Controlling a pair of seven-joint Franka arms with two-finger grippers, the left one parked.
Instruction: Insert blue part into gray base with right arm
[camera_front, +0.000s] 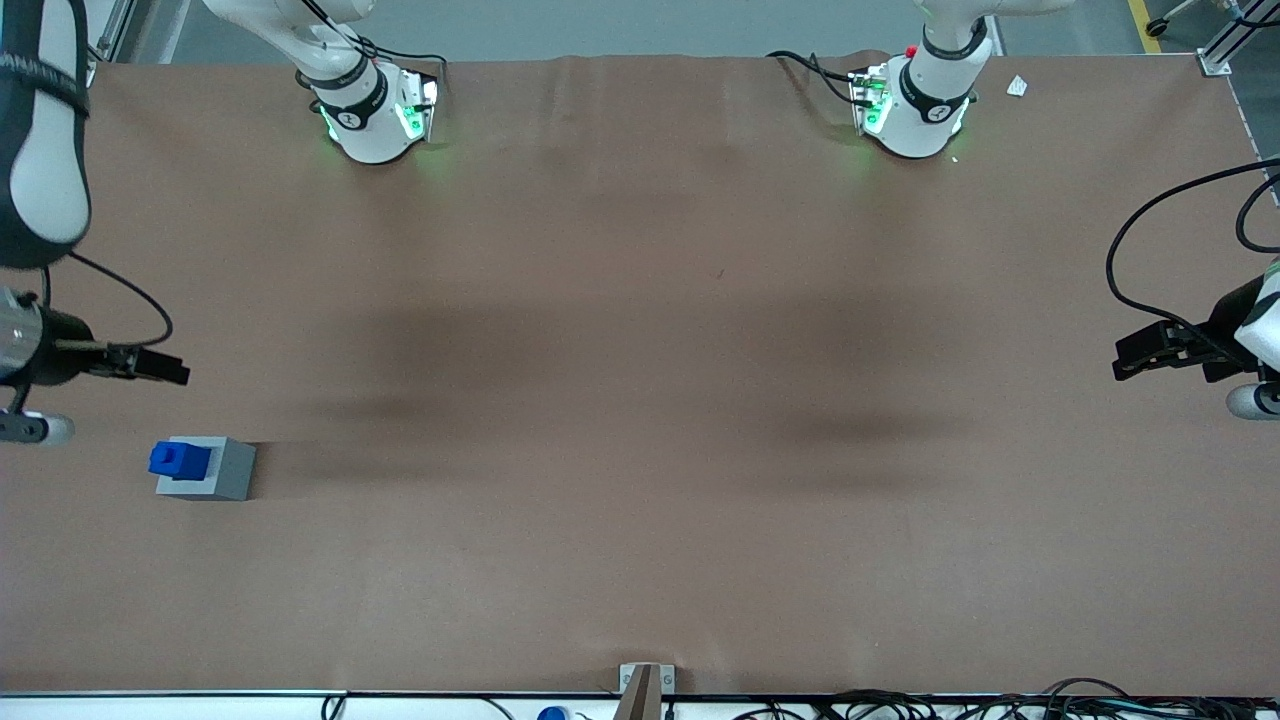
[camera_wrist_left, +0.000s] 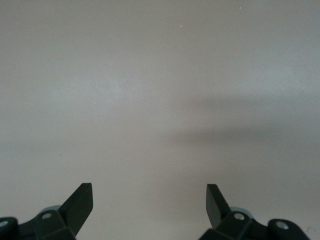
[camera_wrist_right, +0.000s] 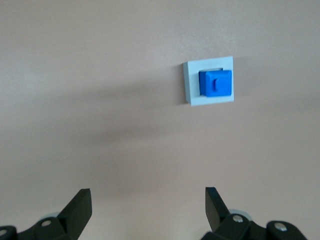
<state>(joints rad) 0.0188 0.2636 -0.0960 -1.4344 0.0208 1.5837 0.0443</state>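
The gray base rests on the brown table toward the working arm's end. The blue part sits in the recess in its top and sticks up out of it. In the right wrist view the blue part covers less than half of the top of the gray base, with its small nub facing up. My right gripper hangs above the table, apart from the block and a little farther from the front camera. The gripper is open, with only bare table between its fingers.
The two arm pedestals stand along the table edge farthest from the front camera. A small white scrap lies near the parked arm's pedestal. A metal bracket and cables line the nearest edge.
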